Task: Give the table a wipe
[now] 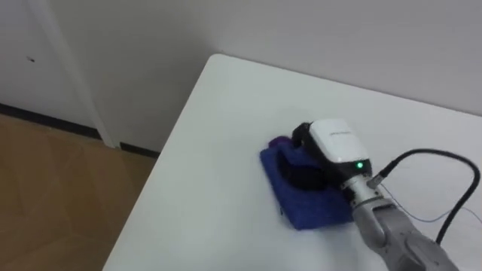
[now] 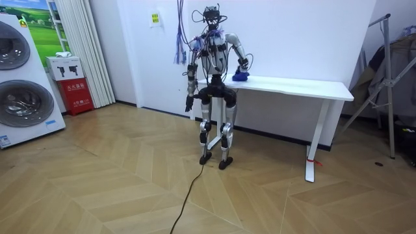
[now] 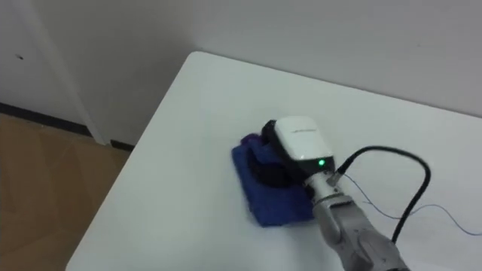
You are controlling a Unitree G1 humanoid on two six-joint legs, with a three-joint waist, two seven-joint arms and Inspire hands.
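A blue cloth (image 1: 305, 205) lies bunched on the white table (image 1: 218, 158), a little in from its left edge. My right hand (image 1: 334, 141) sits on top of it, arm coming in from the lower right, dark fingers curled down into the cloth. The same cloth (image 3: 265, 205) and hand (image 3: 300, 137) show in the right eye view. In the room view I stand at the table's (image 2: 305, 85) end nearest the room view's left, facing the wall, right hand on the cloth (image 2: 239, 77). My left hand (image 2: 188, 101) hangs at my side.
The table's left edge drops to wood floor (image 1: 53, 196); a white wall runs behind it. Tabletop stretches to the right, with a thin blue line across it. In the room view, washing machines (image 2: 19, 84) and a red box (image 2: 78, 96) stand at the left, a metal rack (image 2: 390, 78) at the right.
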